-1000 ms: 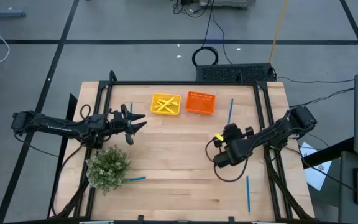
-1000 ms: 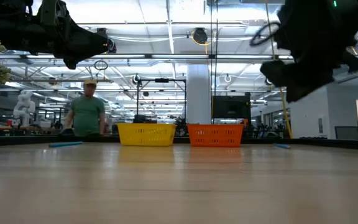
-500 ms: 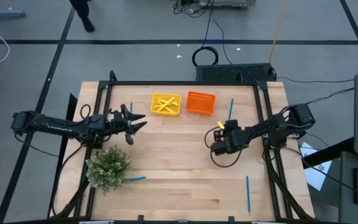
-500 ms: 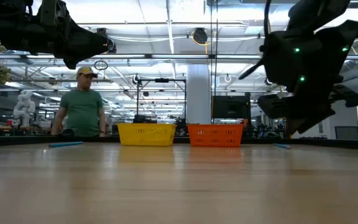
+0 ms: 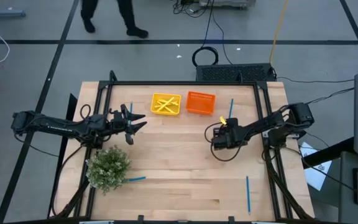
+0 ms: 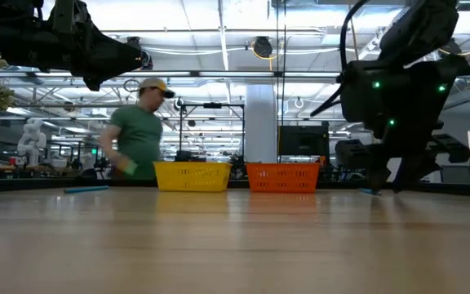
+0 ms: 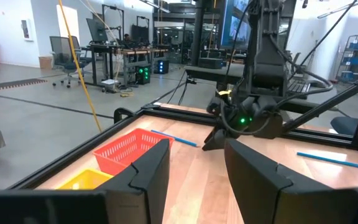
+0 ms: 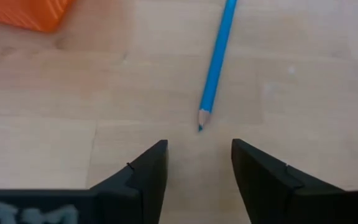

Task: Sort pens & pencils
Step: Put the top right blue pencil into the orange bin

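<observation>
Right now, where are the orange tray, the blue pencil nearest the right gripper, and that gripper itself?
orange tray (image 5: 200, 103): high view, middle of its floor.
blue pencil (image 8: 215, 66): right wrist view, middle of its shaft.
right gripper (image 8: 199, 163): right wrist view, gap between its open fingertips.

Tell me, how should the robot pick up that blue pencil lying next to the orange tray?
Probably best from straight above, mid-shaft. The blue pencil lies flat on the table, thin and straight, sharpened tip pointing at the right end effector, whose fingers are open. Closing them across the shaft's width, not along it, should catch it. The orange tray sits apart, so there is room. The left end effector waits across the table.
</observation>
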Motion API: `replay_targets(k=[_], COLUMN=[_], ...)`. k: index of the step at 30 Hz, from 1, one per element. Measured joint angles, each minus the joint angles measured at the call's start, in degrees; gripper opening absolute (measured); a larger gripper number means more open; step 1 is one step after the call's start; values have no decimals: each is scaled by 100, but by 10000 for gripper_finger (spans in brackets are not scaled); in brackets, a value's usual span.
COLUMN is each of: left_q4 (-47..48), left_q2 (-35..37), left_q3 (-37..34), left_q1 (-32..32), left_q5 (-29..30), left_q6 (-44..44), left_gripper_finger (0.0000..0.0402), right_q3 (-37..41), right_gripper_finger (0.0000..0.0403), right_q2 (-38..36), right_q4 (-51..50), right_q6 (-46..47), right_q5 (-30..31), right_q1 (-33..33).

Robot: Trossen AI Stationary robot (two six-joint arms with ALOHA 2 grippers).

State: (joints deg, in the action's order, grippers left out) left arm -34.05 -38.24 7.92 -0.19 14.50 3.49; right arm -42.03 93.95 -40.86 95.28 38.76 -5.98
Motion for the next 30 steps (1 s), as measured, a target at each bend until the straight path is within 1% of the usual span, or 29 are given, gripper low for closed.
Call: replay_targets(k=[5, 10, 15, 19, 25, 30], left_q4=[-1, -1, -1, -1, -1, -1], left_q2=[0, 2, 0, 2, 2, 2], left_q3=[0, 0, 0, 0, 0, 0], left_q1=[-2, -1, -1, -2, -2, -1], left_q5=[0, 0, 0, 0, 0, 1], left_q6=[0, -2, 14, 7, 7, 11], left_gripper_finger=[159, 159, 159, 159, 159, 159], right_q3=[246, 315, 326, 331, 337, 340], right_gripper_finger=[145, 111, 67, 43, 27, 33], right_q2=[-22, -16, -11, -4, 2, 4], right_q4=[551, 570, 619, 607, 597, 622], right_q6=[-175, -172, -188, -190, -146, -74], right_q5=[-89, -153, -75, 45, 163, 175], right_q1=[178, 186, 257, 260, 263, 263])
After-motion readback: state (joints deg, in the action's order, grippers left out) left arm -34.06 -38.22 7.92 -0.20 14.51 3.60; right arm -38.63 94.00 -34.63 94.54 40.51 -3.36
